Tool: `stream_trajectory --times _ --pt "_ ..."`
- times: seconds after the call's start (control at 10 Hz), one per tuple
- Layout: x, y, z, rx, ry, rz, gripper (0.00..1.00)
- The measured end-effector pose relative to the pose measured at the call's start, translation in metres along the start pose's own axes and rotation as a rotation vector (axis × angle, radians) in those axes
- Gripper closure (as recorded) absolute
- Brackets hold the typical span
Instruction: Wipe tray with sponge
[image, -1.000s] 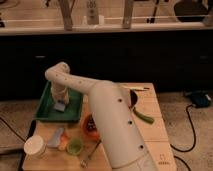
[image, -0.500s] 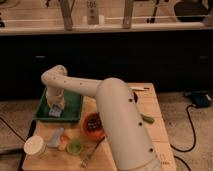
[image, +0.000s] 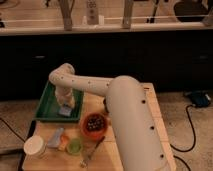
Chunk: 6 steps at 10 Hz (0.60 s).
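Note:
The dark green tray (image: 50, 102) lies at the back left of the wooden table. The small pale blue-grey sponge (image: 65, 111) rests inside the tray near its front right corner. My gripper (image: 66, 104) points down into the tray right over the sponge, at the end of the white arm (image: 120, 105) that reaches in from the front right. The gripper appears to press the sponge onto the tray floor.
An orange bowl (image: 94, 124) with dark contents stands right of the tray. In front are a blue-grey wedge (image: 55, 137), a white cup (image: 35, 147), a small green cup (image: 75, 146) and a utensil (image: 92, 152). A black cable (image: 192, 125) runs on the floor at right.
The gripper and sponge have moved from the tray's left middle toward its front right corner. The arm has swung right with them.

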<state>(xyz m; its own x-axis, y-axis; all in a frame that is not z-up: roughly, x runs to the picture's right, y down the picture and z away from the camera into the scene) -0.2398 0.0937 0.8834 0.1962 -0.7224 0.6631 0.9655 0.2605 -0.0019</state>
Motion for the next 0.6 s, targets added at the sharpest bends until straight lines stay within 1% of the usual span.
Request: stream_trajectory --times 0.1,0.2,0.3,0.5,0.6 --pt "0.014 0.001 0.005 -0.012 0.014 0.006 1.0" --pt "0.028 -0.001 0.011 -0.015 0.026 0.008 1.0" --pt "0.037 -0.007 0.017 -0.01 0.032 0.003 1.0" --pt "0.039 -0.028 0.023 0.022 0.029 -0.023 1.0" --pt "0.033 -0.045 0.027 0.051 0.017 -0.049 1.0"
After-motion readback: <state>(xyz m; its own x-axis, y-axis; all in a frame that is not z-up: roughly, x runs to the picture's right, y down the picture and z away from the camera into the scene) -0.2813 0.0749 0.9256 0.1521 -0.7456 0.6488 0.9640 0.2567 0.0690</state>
